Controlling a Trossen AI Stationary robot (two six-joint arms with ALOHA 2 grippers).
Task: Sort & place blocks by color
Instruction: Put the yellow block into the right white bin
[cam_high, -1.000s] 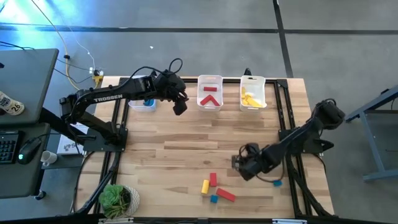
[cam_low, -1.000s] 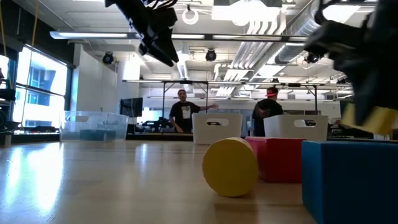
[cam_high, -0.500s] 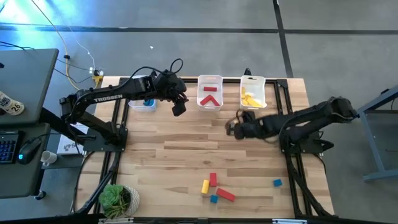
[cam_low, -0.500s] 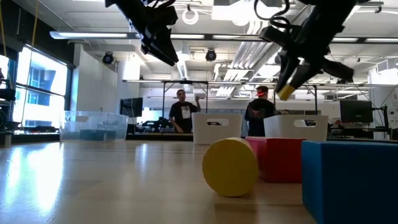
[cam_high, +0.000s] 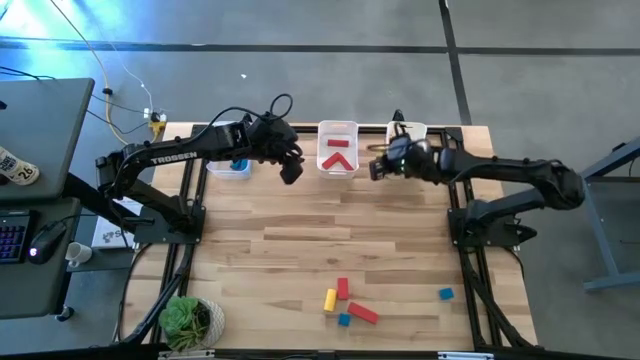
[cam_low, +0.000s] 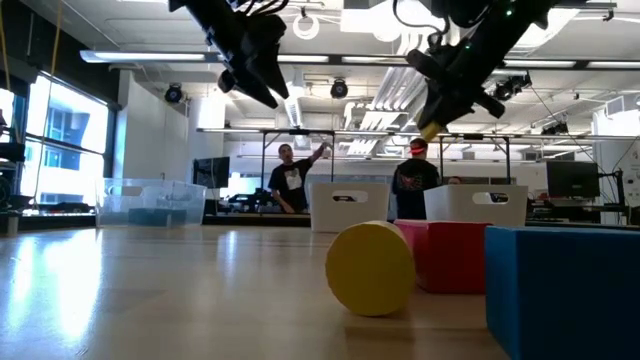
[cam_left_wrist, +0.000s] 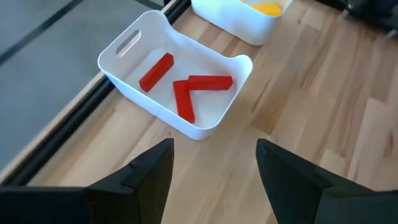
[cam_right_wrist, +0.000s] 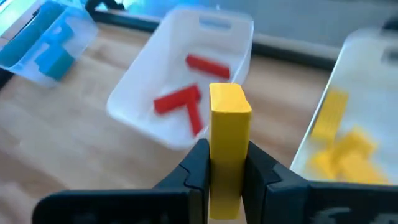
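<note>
right pincer (cam_right_wrist: 227, 163) clamped on yellow block (cam_right_wrist: 229, 134) – raised beside yellow bin (cam_high: 407, 148) for drop | left pincer (cam_left_wrist: 211, 163) apart, waiting – near red bin (cam_left_wrist: 177, 74)

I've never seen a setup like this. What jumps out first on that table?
The right gripper holds a yellow block upright in the air near the bins at the table's far edge. The middle bin holds three red blocks, and a few loose blocks lie near the front edge.
</note>
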